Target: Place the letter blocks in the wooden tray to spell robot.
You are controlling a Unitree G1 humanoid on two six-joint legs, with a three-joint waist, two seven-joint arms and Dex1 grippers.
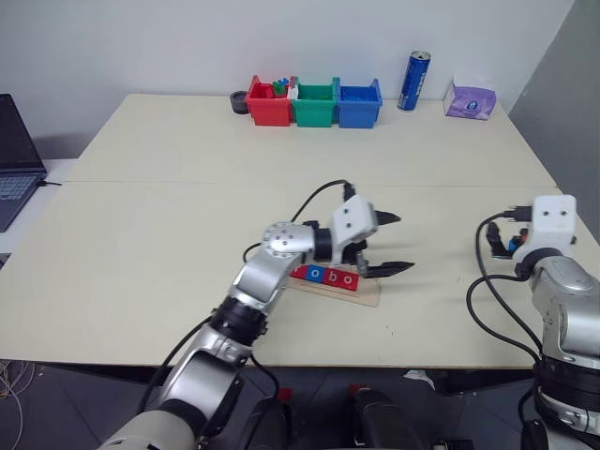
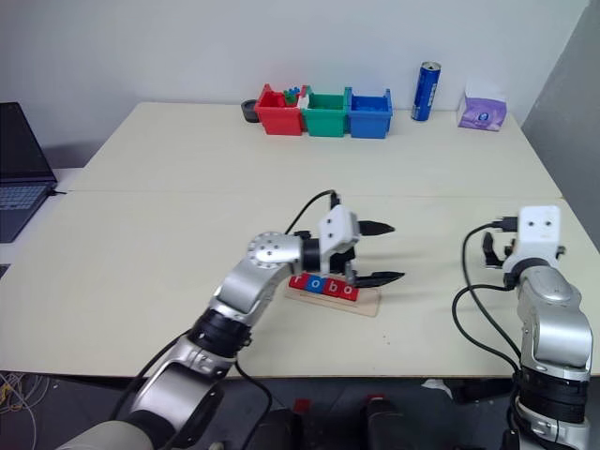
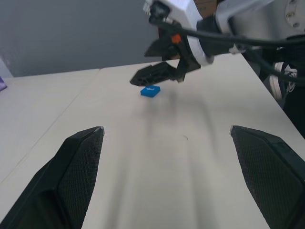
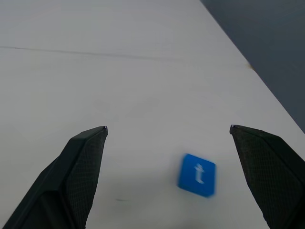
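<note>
Right tool (image 4: 167,131) hung wide open, empty, over the t tile (image 4: 197,175) near the bench's right edge; it should straddle squarely.

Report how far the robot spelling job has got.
Partly done: the wooden tray holds red, blue and red letter blocks; more may be hidden behind the left arm. In hand: nothing; both the left tool and right tool are open. Left: the blue t block lies loose on the table by the right tool.

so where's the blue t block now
The blue t block lies flat on the table at the robot's right, between the open right end effector's fingers.
</note>
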